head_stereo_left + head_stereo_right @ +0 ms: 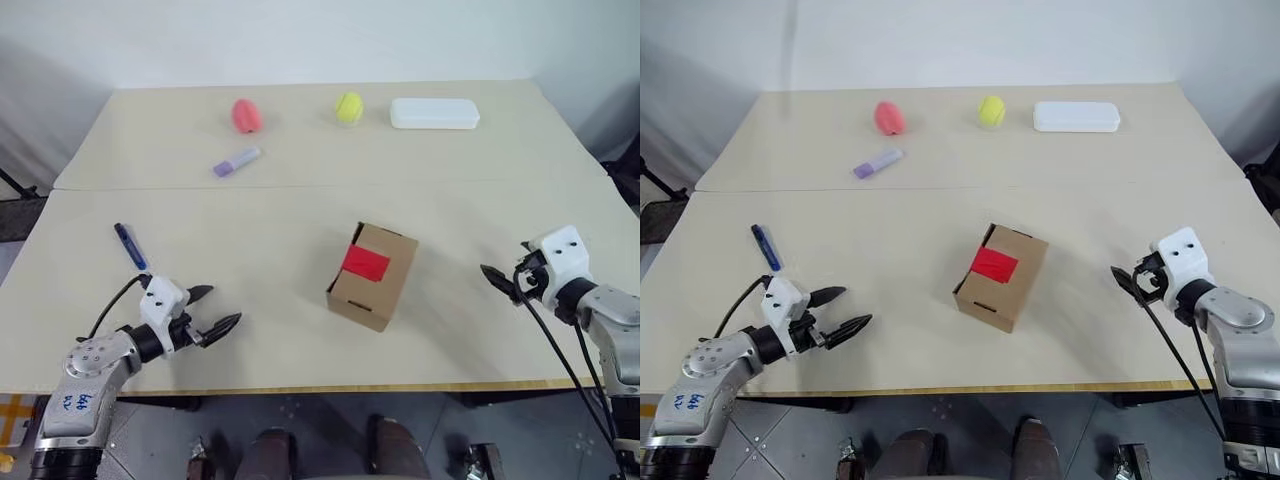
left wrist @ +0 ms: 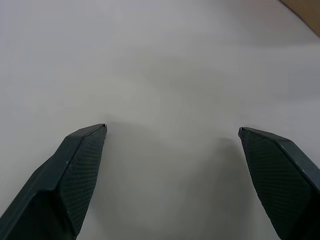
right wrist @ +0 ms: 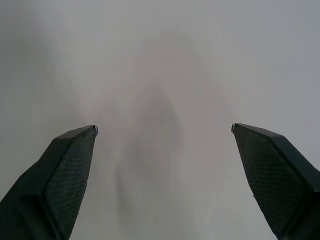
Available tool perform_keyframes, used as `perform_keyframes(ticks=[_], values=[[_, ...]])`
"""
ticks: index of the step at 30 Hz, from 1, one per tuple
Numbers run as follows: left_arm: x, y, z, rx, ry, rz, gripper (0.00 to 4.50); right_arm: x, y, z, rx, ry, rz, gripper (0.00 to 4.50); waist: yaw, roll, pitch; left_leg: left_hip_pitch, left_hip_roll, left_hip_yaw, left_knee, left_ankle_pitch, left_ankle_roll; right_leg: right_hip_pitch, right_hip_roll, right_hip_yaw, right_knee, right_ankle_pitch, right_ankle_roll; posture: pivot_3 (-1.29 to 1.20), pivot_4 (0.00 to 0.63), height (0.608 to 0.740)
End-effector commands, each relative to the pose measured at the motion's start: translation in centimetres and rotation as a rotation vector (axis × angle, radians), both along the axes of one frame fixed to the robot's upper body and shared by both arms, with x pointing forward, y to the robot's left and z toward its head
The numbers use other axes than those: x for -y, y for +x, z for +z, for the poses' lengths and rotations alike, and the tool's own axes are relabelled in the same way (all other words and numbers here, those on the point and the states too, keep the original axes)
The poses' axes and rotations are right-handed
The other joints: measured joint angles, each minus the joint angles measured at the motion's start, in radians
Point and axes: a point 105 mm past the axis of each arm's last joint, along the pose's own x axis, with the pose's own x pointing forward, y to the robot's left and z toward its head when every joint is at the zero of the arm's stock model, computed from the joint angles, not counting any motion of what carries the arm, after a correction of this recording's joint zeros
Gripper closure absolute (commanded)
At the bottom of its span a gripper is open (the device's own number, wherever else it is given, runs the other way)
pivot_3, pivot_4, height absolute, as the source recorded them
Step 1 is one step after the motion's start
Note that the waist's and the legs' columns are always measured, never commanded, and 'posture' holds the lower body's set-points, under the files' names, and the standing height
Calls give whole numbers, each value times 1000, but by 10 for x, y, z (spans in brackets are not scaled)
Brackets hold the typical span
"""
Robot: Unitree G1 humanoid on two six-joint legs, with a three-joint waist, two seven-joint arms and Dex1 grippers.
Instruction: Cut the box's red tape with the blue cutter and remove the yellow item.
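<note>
The small brown cardboard box [image 1: 372, 277] stands at the middle of the table with its flaps down. The red tape [image 1: 365, 263] lies across its top seam. The yellow item is hidden. The blue cutter [image 1: 130, 246] lies flat at the table's left side. My left gripper [image 1: 224, 305] hovers open and empty near the front edge, just in front of and to the right of the cutter, its fingertips [image 2: 90, 137] spread wide over bare table. My right gripper [image 1: 497, 280] is open and empty at the right, well clear of the box, pointing toward it.
Along the far edge sit a pink-red egg shape [image 1: 246, 115], a yellow-green ball [image 1: 349, 107] and a white plastic case [image 1: 434, 113]. A lilac marker tube [image 1: 236, 162] lies in front of the egg. A seam [image 1: 300, 187] crosses the tabletop.
</note>
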Motion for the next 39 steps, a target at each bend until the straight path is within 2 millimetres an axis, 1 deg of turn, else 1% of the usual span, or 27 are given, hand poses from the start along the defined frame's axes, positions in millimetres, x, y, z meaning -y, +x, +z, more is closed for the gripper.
perform_keyframes(ticks=[1,3,6,9,11,12,14,16,17,20,21,25,26,28,30,32,34,36,39], values=[[8,3,6,34,5,-16,20,-3,-1,11,38,-11,-3,0,0,0,0,0,0,0,0,0,0,0,0,0,0,0,0,0,150,740],[9,5,4,20,4,3,20,-2,-1,10,26,7,-28,0,0,0,0,0,0,0,0,0,0,0,0,0,0,0,0,0,150,740],[9,11,2,-16,17,44,20,-7,-2,7,-4,-3,-46,0,0,0,0,0,0,0,0,0,0,0,0,0,0,0,0,0,150,740],[17,13,9,31,17,23,20,-14,-2,7,-18,-18,-45,0,0,0,0,0,0,0,0,0,0,0,0,0,1,0,0,0,150,740],[29,13,17,45,-44,-36,20,-25,-1,11,-20,-13,11,0,0,0,0,0,0,0,1,0,0,0,0,0,1,0,0,0,150,740],[31,15,17,49,-46,-43,202,-29,-1,11,-26,-19,29,179,0,0,0,0,0,0,1,0,0,0,0,0,1,0,0,0,150,740],[32,17,17,43,-37,-44,638,-32,-2,10,-46,-23,43,657,0,0,0,0,0,0,1,0,0,0,0,0,1,0,0,0,150,740],[36,15,18,28,-57,-65,1257,-39,-1,15,-27,-1,67,1354,0,0,0,0,0,0,1,0,0,0,0,0,1,0,0,0,150,740],[38,12,17,10,-65,-89,1547,-43,0,17,-19,9,82,1637,-1,0,0,0,0,0,1,0,0,0,0,0,1,0,0,0,150,740],[45,-9,7,-106,-81,-191,2547,-55,5,23,-1,6,135,2755,-7,-2,1,0,0,1,1,0,0,-1,0,0,1,0,1,0,150,740],[45,-13,5,-150,-89,-204,2867,-57,9,24,2,4,145,3129,-7,-2,1,0,0,1,0,0,0,-1,0,0,1,0,1,0,150,740],[47,-32,6,-307,-128,-300,4145,-70,47,47,61,23,191,4497,-15,-2,3,0,1,2,2,0,0,-1,0,0,1,0,0,0,150,740],[52,-40,7,-354,-153,-339,4473,-74,54,51,69,31,206,4500,-15,-2,3,0,1,2,3,-1,0,-1,0,0,2,0,0,0,150,740],[62,-56,8,-452,-193,-420,4494,-83,67,55,68,42,247,4500,-18,-3,3,0,1,1,3,-1,0,-1,0,0,2,0,0,0,150,740],[70,-62,9,-487,-207,-463,4494,-92,78,55,38,39,292,4500,-15,-4,4,-1,1,1,2,-1,0,-2,0,0,3,0,0,0,150,740],[83,-66,10,-513,-231,-510,4494,-106,88,51,-26,38,351,4500,-17,-4,4,-1,1,1,2,-1,0,-2,0,0,3,0,0,0,150,740],[94,-66,11,-518,-244,-541,4494,-114,95,45,-114,29,374,4500,-20,-4,4,-1,1,1,2,-2,0,-2,0,0,3,1,1,0,150,740],[105,-61,13,-502,-262,-550,4494,-122,100,41,-175,23,400,4500,-23,-4,4,-2,1,1,2,-1,0,-2,0,-1,3,1,1,0,150,740],[122,-51,12,-459,-271,-562,4494,-135,100,35,-268,10,464,4500,-29,-4,5,-2,1,0,3,-1,-1,-2,0,-2,4,1,1,0,150,740]])
